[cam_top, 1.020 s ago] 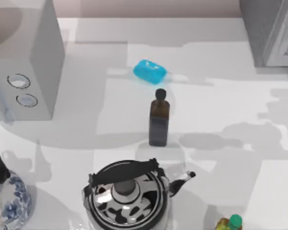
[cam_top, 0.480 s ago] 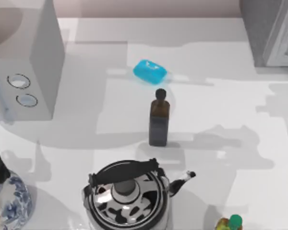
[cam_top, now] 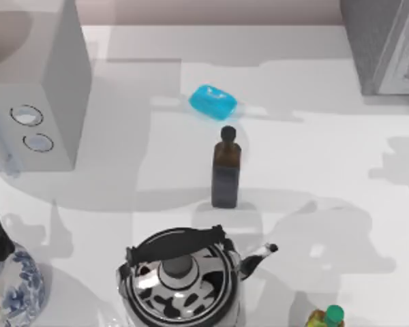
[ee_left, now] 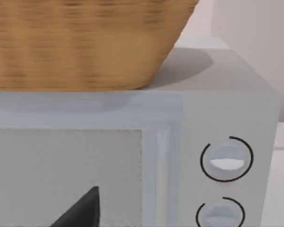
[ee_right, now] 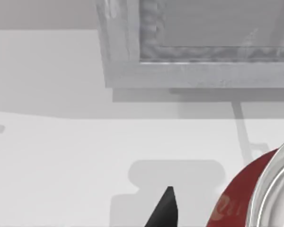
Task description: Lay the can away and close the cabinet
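In the right wrist view the red can (ee_right: 241, 194), with a silver rim, hangs close to the camera above the white table. My right gripper (ee_right: 206, 213) is shut on it; one black fingertip (ee_right: 164, 210) shows beside the can, which hides the other. Beyond them stands the cabinet (ee_right: 189, 71), grey and speckled with a pale moulded frame. From above, the cabinet (cam_top: 378, 48) is at the table's far right corner. My left gripper (ee_left: 80, 213) is parked in front of the white box at the left.
White box with two dials (cam_top: 34, 102) stands far left, a wicker basket (ee_left: 85, 42) on top of it. A blue soap (cam_top: 213, 101), brown bottle (cam_top: 225, 170), kettle (cam_top: 180, 279), patterned vase (cam_top: 10, 286) and yellow green-capped bottle (cam_top: 327, 317) stand about the table.
The dark bit of the right arm at the top view's right edge has gone out of sight. Its shadow on the table has slid toward the front.
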